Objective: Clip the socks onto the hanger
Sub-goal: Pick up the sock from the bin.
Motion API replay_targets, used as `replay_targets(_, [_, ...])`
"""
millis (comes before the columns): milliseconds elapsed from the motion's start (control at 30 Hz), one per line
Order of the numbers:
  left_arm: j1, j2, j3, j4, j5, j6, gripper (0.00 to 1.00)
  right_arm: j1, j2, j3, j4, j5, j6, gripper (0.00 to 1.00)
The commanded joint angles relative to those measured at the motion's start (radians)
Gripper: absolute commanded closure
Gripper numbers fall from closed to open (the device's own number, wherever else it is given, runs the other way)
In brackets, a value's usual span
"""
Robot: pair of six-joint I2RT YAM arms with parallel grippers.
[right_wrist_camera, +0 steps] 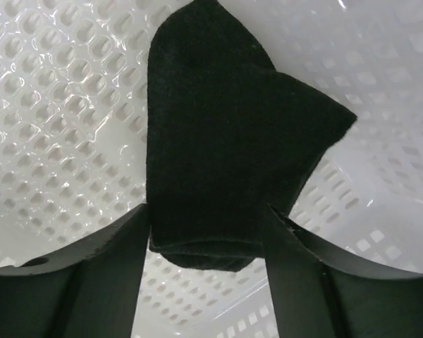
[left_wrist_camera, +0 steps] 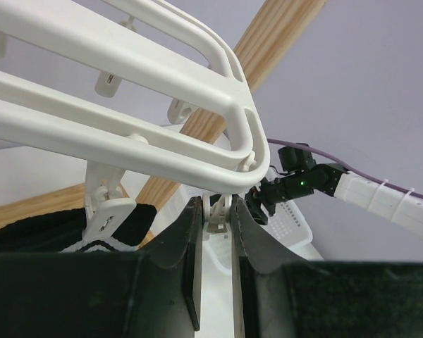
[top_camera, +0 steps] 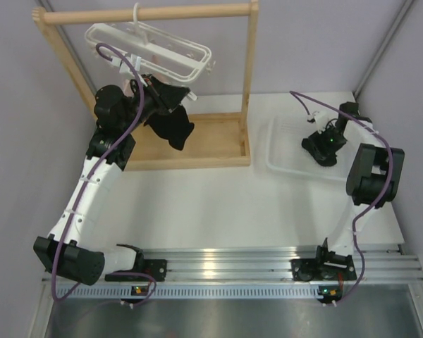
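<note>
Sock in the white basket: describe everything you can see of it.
The sock is black, matte, soft-looking fabric, limp and flattened, with one pointed flap sticking out sideways. It lies on the perforated white basket floor. Its near end sits between the fingers of the right end effector; whether they press it cannot be told.

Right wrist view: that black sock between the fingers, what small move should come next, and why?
Probably close the right gripper on the sock: its fingers straddle the sock's near end in the white basket, and the fabric looks unsqueezed.
</note>
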Motion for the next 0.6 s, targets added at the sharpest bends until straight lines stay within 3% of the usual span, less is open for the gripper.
replay_targets(0, [0.002, -0.011, 0.008, 0.034, 0.001, 0.027, 1.00, 0.037, 0.019, 0.040, 0.031, 0.063, -0.001, 0.39])
replay_targets(333, [0.003, -0.012, 0.002, 0.035, 0.007, 0.027, 1.00, 0.040, 0.003, 0.124, -0.033, 0.001, 0.042, 0.97])
replay_targets(567, [0.003, -0.015, -0.004, 0.034, 0.009, 0.024, 1.00, 0.048, -0.093, 0.240, -0.140, -0.153, 0.117, 1.00])
